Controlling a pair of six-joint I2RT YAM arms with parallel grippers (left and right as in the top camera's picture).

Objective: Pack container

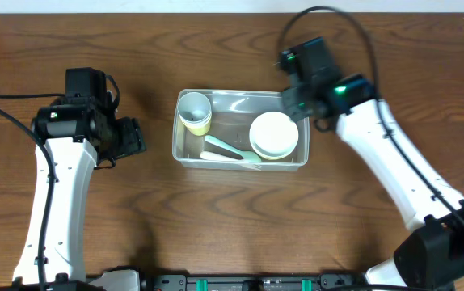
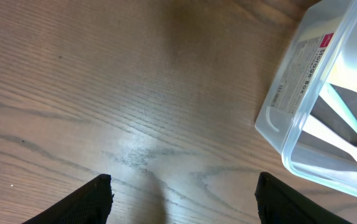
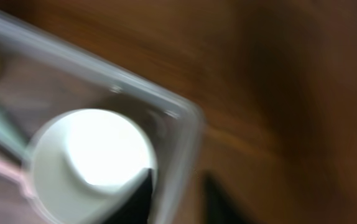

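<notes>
From overhead, the right hand (image 1: pixel 297 97) rides nearest the lens, hanging at the far right corner of the container (image 1: pixel 185 153); its fingers are hidden under the wrist, so how wide they stand cannot be told here. The left hand (image 1: pixel 135 139) hovers over the brown wooden surface (image 1: pixel 70 40) just left of the tub, touching nothing. The container is a clear rectangular tub with rounded corners, lying mid-surface with its long axis left to right. Inside are a white cup (image 1: pixel 194 107) far left, a white bowl (image 1: pixel 274 134) right, and pale utensils (image 1: pixel 222 147) between.

Left wrist view: two dark fingertips (image 2: pixel 91 200) stand wide apart over bare wood, holding nothing; the tub's labelled corner (image 2: pixel 303 68) is at right.

Right wrist view: blurred; dark fingertips (image 3: pixel 135 199) straddle the tub's wall beside the bowl (image 3: pixel 91 162), grip uncertain
</notes>
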